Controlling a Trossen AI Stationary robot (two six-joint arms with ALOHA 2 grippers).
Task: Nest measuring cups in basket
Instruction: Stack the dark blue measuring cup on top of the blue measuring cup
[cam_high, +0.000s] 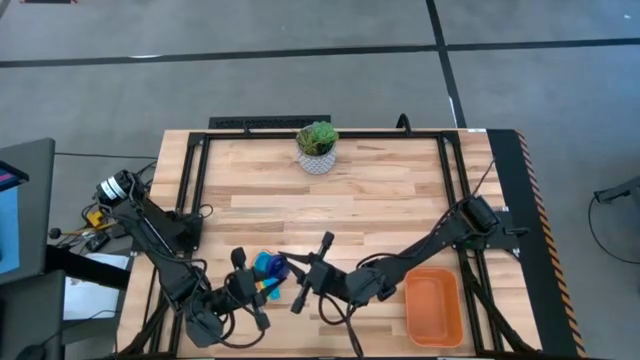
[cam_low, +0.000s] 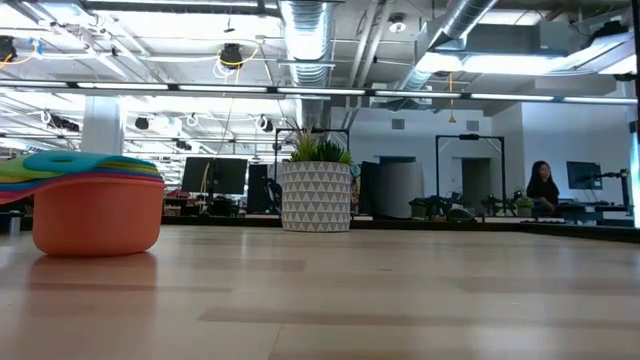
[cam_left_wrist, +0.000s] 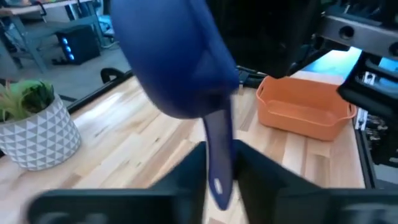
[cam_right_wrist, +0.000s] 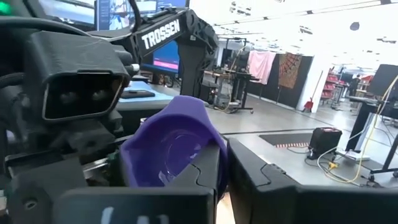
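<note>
Left end effector clenched on dark blue cup handle, raised above desk. Right end effector grips the cup's rim. Stacked cups on desk; basket near right.

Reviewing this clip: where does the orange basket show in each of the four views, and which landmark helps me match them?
High view: basket on the table's right side, at the near edge by the right arm.
Low view: not in it.
Left wrist view: basket in the picture's right half, on the wood.
Right wrist view: not in it.
Landmark: the white plant pot, seen in the high, low and left wrist views.
</note>
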